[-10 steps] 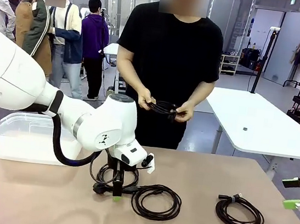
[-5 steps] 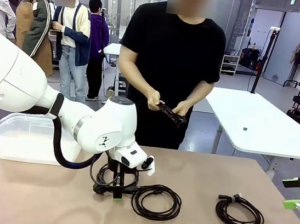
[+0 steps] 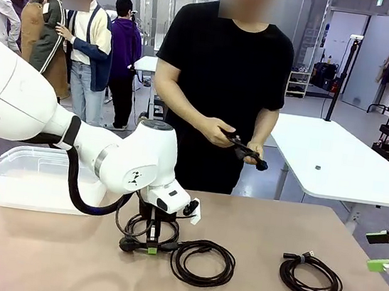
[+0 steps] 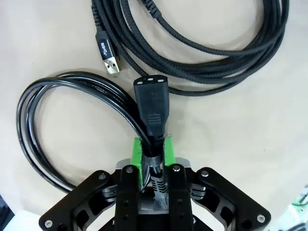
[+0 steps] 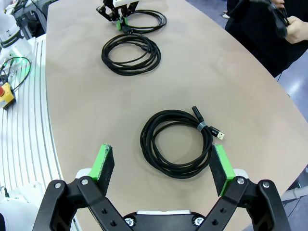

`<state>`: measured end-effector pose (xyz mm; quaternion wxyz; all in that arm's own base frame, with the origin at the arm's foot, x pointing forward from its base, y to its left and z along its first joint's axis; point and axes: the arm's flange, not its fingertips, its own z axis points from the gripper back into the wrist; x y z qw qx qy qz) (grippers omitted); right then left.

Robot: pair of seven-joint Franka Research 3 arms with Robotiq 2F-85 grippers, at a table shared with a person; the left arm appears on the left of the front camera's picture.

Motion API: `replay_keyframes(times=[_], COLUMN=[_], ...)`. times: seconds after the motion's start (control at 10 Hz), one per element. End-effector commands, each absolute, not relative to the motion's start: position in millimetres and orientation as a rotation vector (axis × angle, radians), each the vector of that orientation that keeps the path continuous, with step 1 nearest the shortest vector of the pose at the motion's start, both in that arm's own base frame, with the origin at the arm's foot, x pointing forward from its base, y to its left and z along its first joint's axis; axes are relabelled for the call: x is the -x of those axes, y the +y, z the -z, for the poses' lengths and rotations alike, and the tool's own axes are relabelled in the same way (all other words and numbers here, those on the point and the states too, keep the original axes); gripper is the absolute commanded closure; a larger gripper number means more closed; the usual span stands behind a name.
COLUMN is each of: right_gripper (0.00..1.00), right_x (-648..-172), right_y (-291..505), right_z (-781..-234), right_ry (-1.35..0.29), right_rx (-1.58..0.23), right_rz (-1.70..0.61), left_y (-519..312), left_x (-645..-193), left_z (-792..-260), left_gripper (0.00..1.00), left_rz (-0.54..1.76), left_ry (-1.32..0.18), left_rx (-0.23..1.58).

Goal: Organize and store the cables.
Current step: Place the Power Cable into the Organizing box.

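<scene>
Nearest, at the edge of the beige counter [image 3: 263, 226], the right gripper [image 5: 163, 166] stands wide open and empty over a coiled USB cable [image 5: 148, 144]. Mid-counter, the left gripper [image 4: 153, 159] is clamped on a power cable [image 4: 151, 103] just behind its plug. The power cable's loops lie flat, just beside a braided coil [image 4: 231, 45]. Farther left sits a clear bin [image 3: 33, 174]. Beyond the counter, a person [image 3: 223, 63] holds a fourth cable [image 3: 245, 152] in both hands.
</scene>
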<state>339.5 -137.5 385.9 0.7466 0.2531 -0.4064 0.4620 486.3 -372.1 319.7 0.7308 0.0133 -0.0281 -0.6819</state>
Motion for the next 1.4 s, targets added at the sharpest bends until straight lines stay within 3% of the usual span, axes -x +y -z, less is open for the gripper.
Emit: replay_keyframes(times=[0.0, 0.3, 0.7, 1.1, 1.3], right_gripper=[0.0, 0.0, 0.0, 0.0, 0.0], right_x=[-339.6, -339.6, -339.6, -339.6, -339.6], right_y=[-136.5, -136.5, -136.5, -136.5, -136.5], right_z=[-388.9, -388.9, -388.9, -388.9, -388.9], right_ry=[-0.899, -0.899, -0.899, -0.899, -0.899], right_rx=[-0.561, -0.561, -0.561, -0.561, -0.561], right_rz=[-0.994, -0.994, -0.994, -0.994, -0.994], left_y=[-367.1, -368.7, -339.6, -336.2, -342.1], left_x=[-485.7, -478.6, -434.5, -404.7, -422.9], left_z=[-340.4, -365.5, -442.1, -458.0, -459.6], left_gripper=[1.0, 1.0, 1.0, 1.0, 1.0], left_rz=[1.529, 1.534, 1.634, 1.644, 1.616], left_ry=[-0.031, -0.031, -0.128, -0.191, -0.15], left_rx=[0.009, 0.011, -0.099, -0.141, -0.152])
